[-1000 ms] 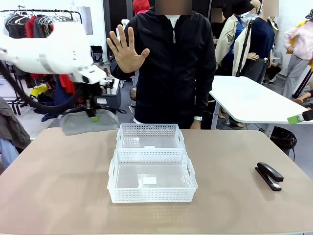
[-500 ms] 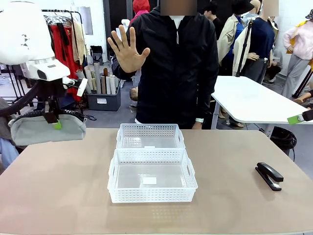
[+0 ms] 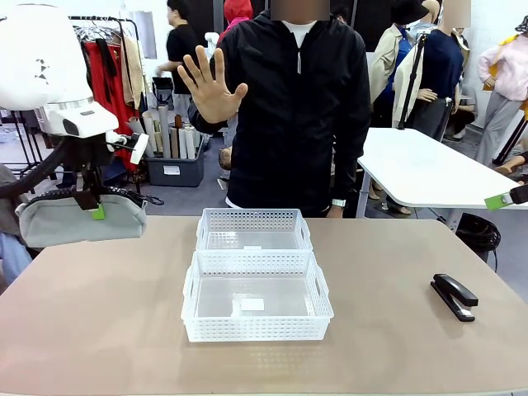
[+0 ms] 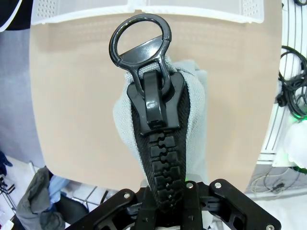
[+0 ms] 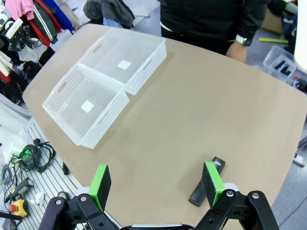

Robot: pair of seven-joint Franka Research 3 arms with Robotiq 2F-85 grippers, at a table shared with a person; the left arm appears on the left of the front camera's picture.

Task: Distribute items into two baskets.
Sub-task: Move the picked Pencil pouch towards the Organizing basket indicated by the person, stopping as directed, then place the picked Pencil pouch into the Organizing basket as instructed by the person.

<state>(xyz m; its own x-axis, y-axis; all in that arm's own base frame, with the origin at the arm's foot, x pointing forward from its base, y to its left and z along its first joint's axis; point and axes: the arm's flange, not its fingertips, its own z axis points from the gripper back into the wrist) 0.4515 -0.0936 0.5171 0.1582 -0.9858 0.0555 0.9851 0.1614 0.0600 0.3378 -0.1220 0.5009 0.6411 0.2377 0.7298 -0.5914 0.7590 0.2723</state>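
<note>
Flat grey fabric pouch with black zipper [image 3: 81, 220] hung clamped in left fingers [image 3: 97, 212] above desk [image 3: 107, 313], at 9 o'clock of two white perforated plastic baskets [image 3: 256, 328]; right fingers [image 5: 100, 184] stood open, empty. Judged: carry level, release low inside basket

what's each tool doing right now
left tool: closed on the flat grey fabric pouch with black zipper
right tool: open, holding nothing
</note>
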